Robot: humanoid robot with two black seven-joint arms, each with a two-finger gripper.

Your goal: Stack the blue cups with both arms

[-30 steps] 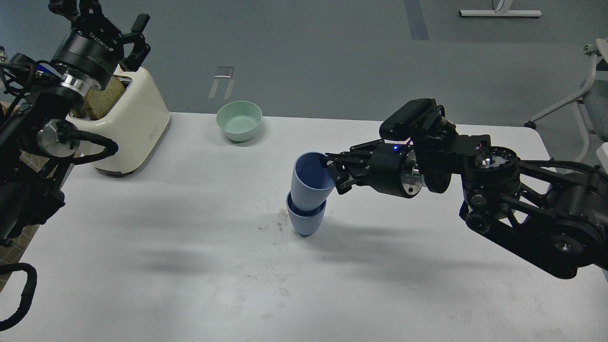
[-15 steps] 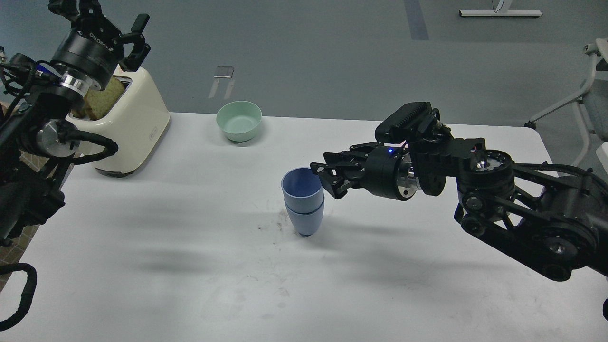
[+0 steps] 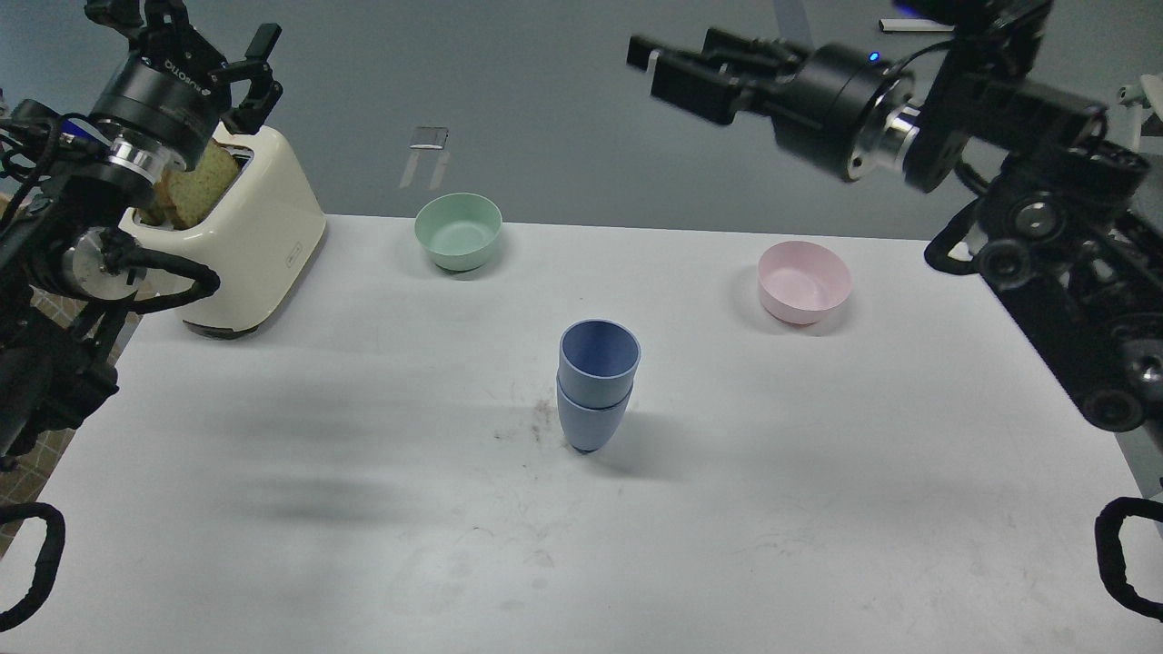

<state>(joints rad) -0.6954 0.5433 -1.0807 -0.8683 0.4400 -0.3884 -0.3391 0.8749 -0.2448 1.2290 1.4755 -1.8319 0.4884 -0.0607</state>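
Note:
The two blue cups (image 3: 597, 381) stand nested one inside the other, upright, in the middle of the white table (image 3: 363, 509). The upper cup (image 3: 600, 354) sits in the lower cup (image 3: 591, 422). My right gripper (image 3: 647, 65) is open and empty, held high above the table's far edge, up and to the right of the stack. My left gripper (image 3: 186, 27) is open and empty, raised above the toaster at the far left.
A cream toaster (image 3: 245, 245) with bread slices (image 3: 186, 191) stands at the back left. A pale green bowl (image 3: 458, 230) sits at the back centre. A pale pink bowl (image 3: 805, 282) sits at the back right. A chair (image 3: 1136, 182) is beyond the right edge.
My right gripper has let go of the upper cup and risen up and away to the right. The upper cup has settled straight into the lower one. The pink bowl is uncovered.

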